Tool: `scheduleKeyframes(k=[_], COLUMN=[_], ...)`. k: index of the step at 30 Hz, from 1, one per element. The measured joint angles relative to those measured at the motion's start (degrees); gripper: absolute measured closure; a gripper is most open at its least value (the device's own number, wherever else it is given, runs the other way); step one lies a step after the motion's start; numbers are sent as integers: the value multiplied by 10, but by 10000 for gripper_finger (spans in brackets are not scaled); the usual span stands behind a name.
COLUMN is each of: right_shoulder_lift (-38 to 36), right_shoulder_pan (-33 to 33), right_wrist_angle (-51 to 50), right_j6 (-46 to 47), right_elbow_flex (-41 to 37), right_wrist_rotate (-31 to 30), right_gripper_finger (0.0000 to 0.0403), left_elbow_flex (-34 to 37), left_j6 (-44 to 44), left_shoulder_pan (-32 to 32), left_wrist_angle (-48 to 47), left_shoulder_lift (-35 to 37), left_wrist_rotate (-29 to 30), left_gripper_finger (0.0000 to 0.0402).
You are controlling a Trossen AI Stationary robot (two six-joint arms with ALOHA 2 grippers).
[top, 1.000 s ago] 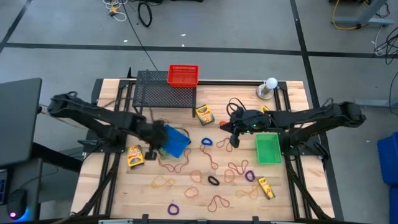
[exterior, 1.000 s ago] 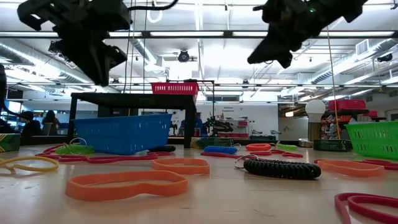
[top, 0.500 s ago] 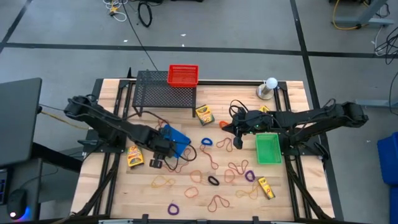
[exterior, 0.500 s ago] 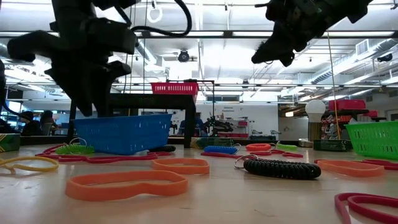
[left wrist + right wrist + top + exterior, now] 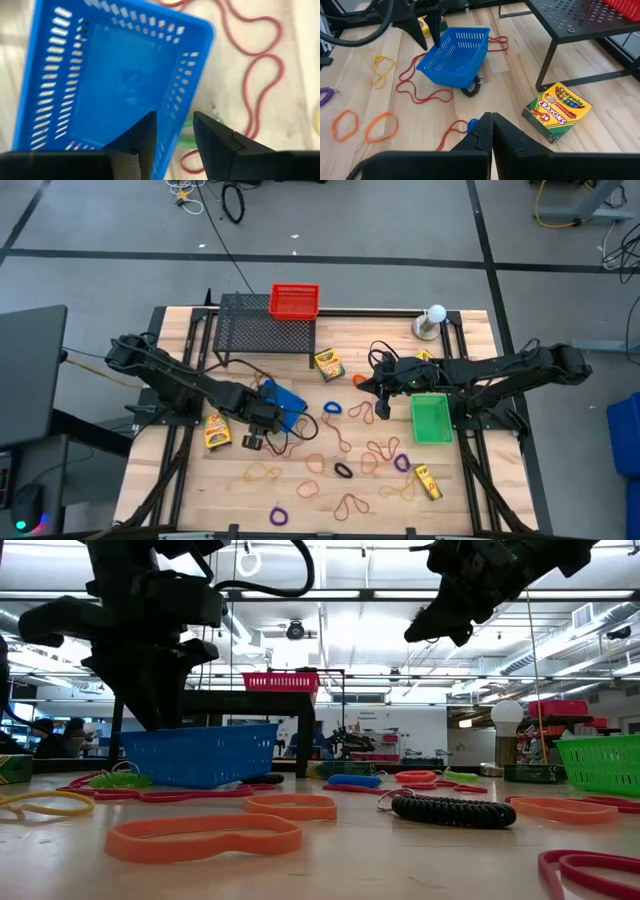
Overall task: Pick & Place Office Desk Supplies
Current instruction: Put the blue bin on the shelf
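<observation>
A blue basket (image 5: 288,402) stands on its base left of the table's centre. My left gripper (image 5: 172,135) is open and points steeply down at the basket's near-left corner. One finger (image 5: 145,135) is over the inside and the other (image 5: 212,140) is outside the wall (image 5: 192,85), with the tips about level with the rim (image 5: 150,718). My right gripper (image 5: 491,125) hangs shut and empty above the table's middle (image 5: 378,408), by an orange-red band. Rubber bands of many colours lie scattered over the near half (image 5: 345,450). Crayon boxes lie flat (image 5: 328,363), (image 5: 217,430), (image 5: 428,480).
A green basket (image 5: 431,420) stands right of centre. A black mesh rack (image 5: 265,330) at the far edge carries a red basket (image 5: 294,301). A white ball on a round base (image 5: 433,320) is at the far right. A black coiled band (image 5: 343,471) lies among the others.
My left gripper has come down a little way to the blue basket's near-left corner and tipped more steeply down. The basket has stayed in place.
</observation>
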State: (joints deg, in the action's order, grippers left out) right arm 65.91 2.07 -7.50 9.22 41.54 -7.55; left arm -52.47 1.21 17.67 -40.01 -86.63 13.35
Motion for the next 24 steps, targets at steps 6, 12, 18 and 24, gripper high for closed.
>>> scheduleKeyframes(k=[6,12,18,24], right_shoulder_lift=[0,0,0,0], right_shoulder_pan=[0,0,0,0], right_wrist_angle=[0,3,4,4], right_j6=[-1,-7,-7,-7], right_elbow_flex=[0,1,1,1], right_wrist_rotate=[0,-1,-2,-2], right_gripper_finger=[396,396,396,396], left_elbow_flex=[0,0,-2,-15], left_j6=[-3,-25,-16,-24], left_shoulder_pan=[-4,-3,-3,-3], left_wrist_angle=[13,12,11,0], left_shoulder_lift=[-12,-65,-69,-65], left_wrist_rotate=[0,19,32,32], left_gripper_finger=[220,206,260,347])
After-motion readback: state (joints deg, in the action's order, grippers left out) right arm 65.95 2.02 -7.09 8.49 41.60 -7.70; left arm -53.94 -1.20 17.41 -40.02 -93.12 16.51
